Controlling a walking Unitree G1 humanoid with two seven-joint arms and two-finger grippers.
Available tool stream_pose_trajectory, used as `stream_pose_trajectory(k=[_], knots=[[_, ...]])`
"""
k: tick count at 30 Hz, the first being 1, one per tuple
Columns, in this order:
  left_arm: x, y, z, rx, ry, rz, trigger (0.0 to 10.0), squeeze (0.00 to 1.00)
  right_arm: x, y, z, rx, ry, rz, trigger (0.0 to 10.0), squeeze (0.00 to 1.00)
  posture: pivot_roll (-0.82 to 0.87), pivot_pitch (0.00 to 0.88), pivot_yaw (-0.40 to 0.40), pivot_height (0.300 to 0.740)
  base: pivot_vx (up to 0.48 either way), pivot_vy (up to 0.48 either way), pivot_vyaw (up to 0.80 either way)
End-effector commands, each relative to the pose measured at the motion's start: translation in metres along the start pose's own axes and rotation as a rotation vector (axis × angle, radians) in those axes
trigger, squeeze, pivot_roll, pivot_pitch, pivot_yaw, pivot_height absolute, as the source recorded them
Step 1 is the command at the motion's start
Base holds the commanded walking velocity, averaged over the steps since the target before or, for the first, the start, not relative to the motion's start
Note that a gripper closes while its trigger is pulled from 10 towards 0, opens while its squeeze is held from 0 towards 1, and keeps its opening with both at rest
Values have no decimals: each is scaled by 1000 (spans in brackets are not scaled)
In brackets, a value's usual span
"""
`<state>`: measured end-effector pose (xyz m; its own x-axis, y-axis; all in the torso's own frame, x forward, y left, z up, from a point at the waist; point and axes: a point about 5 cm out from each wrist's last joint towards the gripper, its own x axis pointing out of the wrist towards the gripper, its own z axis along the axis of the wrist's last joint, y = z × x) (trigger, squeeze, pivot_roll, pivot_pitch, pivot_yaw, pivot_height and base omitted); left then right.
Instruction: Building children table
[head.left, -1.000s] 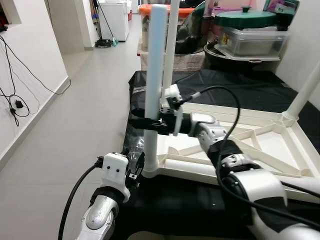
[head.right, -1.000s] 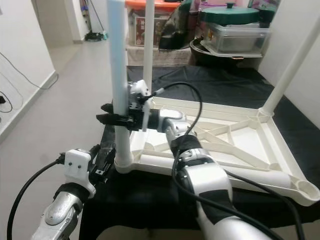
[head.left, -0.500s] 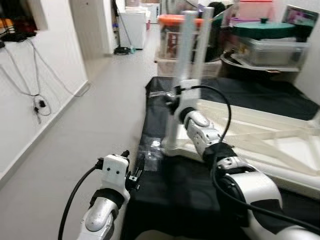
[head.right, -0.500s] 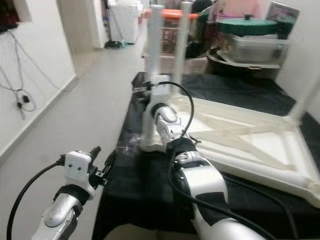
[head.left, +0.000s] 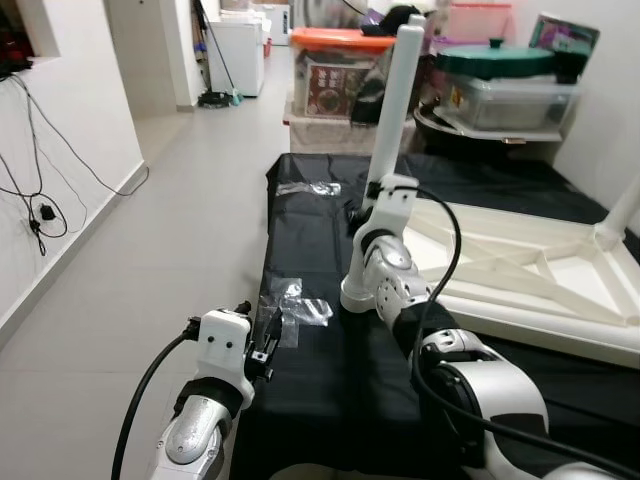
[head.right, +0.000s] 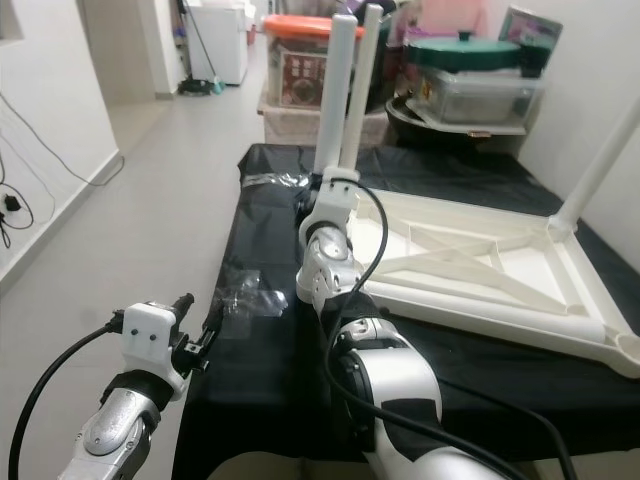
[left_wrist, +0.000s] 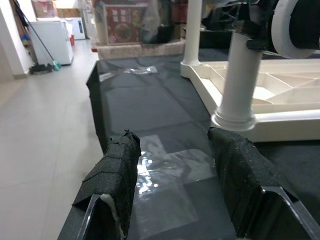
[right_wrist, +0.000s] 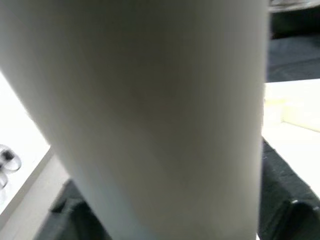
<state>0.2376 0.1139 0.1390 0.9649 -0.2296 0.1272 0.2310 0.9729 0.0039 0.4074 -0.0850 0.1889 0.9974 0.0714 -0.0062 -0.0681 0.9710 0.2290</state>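
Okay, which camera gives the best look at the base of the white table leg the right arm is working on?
The left wrist view: the table leg base sits unobstructed in its corner socket. In the eye views the right arm covers much of the base. The right wrist view is a blurred close-up of its shaft.

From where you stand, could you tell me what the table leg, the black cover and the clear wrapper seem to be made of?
Table leg: likely moulded plastic, smooth matt white, with a flared collar at its base.
Black cover: probably thin plastic sheeting or coated cloth; it drapes over the edge with a faint sheen.
Clear wrapper: thin transparent film, crinkled and glinting.
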Motion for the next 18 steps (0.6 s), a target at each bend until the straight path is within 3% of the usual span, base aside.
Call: stream_pose_trajectory(k=[1,4,5,6,7,9,11,12,14,16,17,18], knots=[[-1,0,-3,8,14,-3,10000,0,1,7,8,-14,-42,62,10000,0,21,0,-23,740,0,0,0],[-1,-1,-3,7,14,-5,10000,0,2,6,13,-24,-66,85,10000,0,17,0,-22,740,0,0,0],[-1,-1,-3,7,15,-6,10000,0,2,11,15,-11,-72,175,10000,0,17,0,-22,740,0,0,0],[-1,-1,-3,7,15,-6,10000,0,2,11,15,-11,-72,175,10000,0,17,0,-22,740,0,0,0],[-1,-2,-3,7,15,-6,10000,0,1,17,15,21,-45,314,10000,0,20,0,-28,740,0,0,0],[-1,-2,-3,7,15,-6,10000,0,1,17,15,21,-45,314,10000,0,20,0,-28,740,0,0,0],[-1,-3,-3,7,14,-5,10000,0,-7,23,5,43,85,657,10000,0,20,0,-30,740,0,0,0],[-1,-3,-2,8,14,-5,10000,0,-9,20,2,32,126,739,10000,0,25,0,-33,740,0,0,0],[-1,-3,-2,8,14,-5,10000,0,-9,20,2,32,126,739,10000,0,25,0,-33,740,0,0,0],[-1,-3,-2,8,15,-3,10000,0,-12,18,1,23,148,802,10000,0,25,0,-33,740,0,0,0],[-1,-3,-2,8,14,-2,10000,0,-15,17,2,23,166,895,10000,0,25,0,-33,740,0,0,0],[-1,-3,-2,8,14,-2,10000,0,-15,17,2,23,166,895,10000,0,25,0,-33,740,0,0,0]])
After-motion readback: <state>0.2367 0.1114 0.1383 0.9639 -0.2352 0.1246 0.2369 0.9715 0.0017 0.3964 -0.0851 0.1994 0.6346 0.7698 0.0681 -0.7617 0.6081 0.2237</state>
